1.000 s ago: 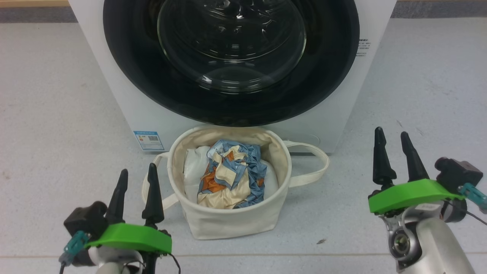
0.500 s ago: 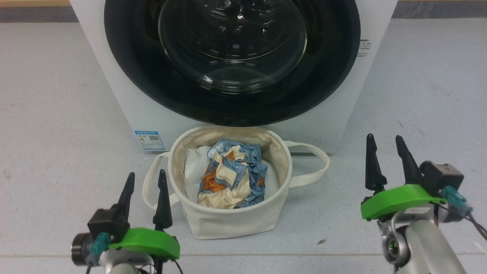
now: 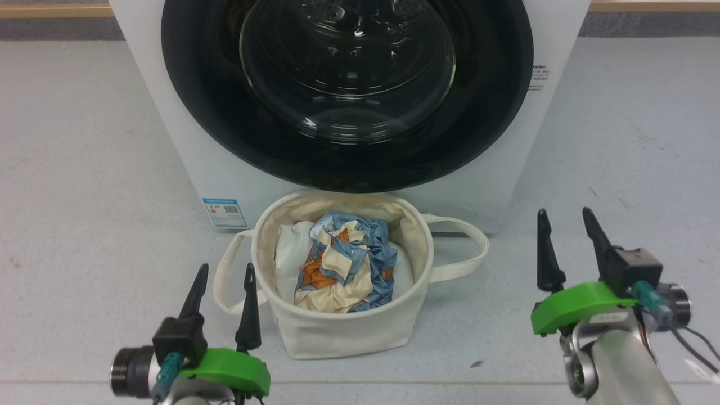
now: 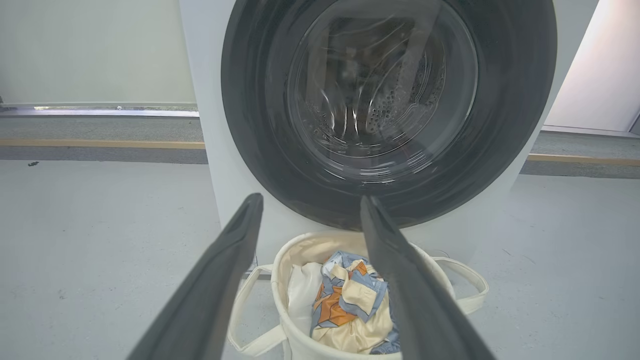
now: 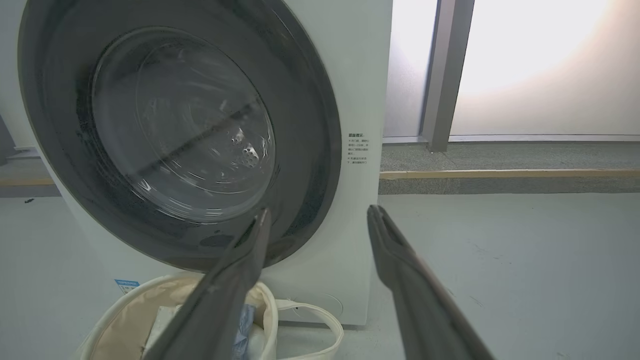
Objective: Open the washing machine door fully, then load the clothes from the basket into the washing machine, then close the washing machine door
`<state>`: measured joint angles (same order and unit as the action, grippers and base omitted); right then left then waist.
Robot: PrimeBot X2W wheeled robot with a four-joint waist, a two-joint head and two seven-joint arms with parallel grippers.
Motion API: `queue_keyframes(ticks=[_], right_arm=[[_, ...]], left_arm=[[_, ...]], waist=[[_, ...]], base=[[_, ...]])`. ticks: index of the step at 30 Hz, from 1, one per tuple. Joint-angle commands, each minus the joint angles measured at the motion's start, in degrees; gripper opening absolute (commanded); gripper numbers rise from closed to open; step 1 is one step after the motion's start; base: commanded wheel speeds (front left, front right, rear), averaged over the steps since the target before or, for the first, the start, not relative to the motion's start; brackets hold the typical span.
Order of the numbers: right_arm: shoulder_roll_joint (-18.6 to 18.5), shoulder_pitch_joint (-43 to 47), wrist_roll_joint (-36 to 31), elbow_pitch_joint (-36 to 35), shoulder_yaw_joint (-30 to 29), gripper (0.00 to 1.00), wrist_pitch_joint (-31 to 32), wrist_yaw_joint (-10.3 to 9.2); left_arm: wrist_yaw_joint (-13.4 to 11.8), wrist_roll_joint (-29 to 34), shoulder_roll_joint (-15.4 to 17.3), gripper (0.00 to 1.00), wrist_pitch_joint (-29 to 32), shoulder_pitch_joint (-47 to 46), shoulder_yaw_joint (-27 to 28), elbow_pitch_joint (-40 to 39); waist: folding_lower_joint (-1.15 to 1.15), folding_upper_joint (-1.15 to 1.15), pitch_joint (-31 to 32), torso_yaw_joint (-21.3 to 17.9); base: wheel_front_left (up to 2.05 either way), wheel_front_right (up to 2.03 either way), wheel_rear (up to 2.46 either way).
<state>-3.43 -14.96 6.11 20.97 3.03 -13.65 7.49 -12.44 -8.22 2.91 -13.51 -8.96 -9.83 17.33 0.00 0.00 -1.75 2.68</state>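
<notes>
The white washing machine [image 3: 489,185] stands ahead with its black-rimmed round door [image 3: 349,163] shut against the front; the door [image 4: 385,200] [image 5: 305,165] shows in both wrist views. On the floor before it sits the cream basket [image 3: 343,332] [image 4: 295,345] [image 5: 115,325], holding the blue, cream and orange clothes [image 3: 343,264] [image 4: 350,305] on a white bundle. My left gripper [image 3: 225,269] is open, low at the basket's left, nothing between its fingers. At the lower right, my right gripper [image 3: 565,212] is open and empty, well clear of the basket.
Grey floor [image 3: 84,169] spreads left and right of the machine. The basket's loop handles [image 3: 467,253] lie out on both sides. A blue label sticker [image 3: 224,211] sits low on the machine's front. A wall base and a bright glass panel [image 5: 525,70] stand behind.
Both arms have turned at the wrist and drawn lower and nearer, the left gripper shifting right toward the basket. The head view has tipped slightly. Basket, clothes and door are unmoved.
</notes>
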Motion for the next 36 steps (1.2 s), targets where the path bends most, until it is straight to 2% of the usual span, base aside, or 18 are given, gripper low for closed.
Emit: queue_keyframes(ticks=[1,7,18,23,36], right_arm=[[0.49,-1.98,-1.87,-0.8,1.58,1.0,-0.92,0.0],[0.53,-2.35,-1.77,0.54,2.12,1.0,-1.35,0.0],[0.55,-2.13,0.96,1.56,1.24,1.0,-1.35,0.0],[0.55,-2.23,1.35,1.58,1.15,1.0,-1.35,0.0],[0.55,-2.46,0.72,0.98,0.67,1.0,-1.35,0.0]], left_arm=[[-0.5,1.29,0.21,1.0,-1.07,-2.37,1.85,-0.85],[-0.23,0.91,0.02,1.0,-1.49,-2.84,2.77,2.93],[-0.28,-1.39,-0.02,1.0,-1.49,-2.82,2.78,1.12],[0.51,-3.71,-0.02,1.0,-1.49,-2.68,2.81,2.05],[0.69,-6.86,-0.02,1.0,-1.49,-3.25,3.55,2.51]], waist=[[0.0,0.0,0.16,0.08],[0.0,0.0,0.26,0.02],[0.0,0.0,0.26,-0.13],[0.0,0.0,-0.05,-0.33],[0.0,0.0,-0.43,-0.23]], base=[[0.0,0.0,0.0],[0.0,0.0,0.0],[0.0,0.0,0.0],[0.0,0.0,0.0],[0.0,0.0,0.0]])
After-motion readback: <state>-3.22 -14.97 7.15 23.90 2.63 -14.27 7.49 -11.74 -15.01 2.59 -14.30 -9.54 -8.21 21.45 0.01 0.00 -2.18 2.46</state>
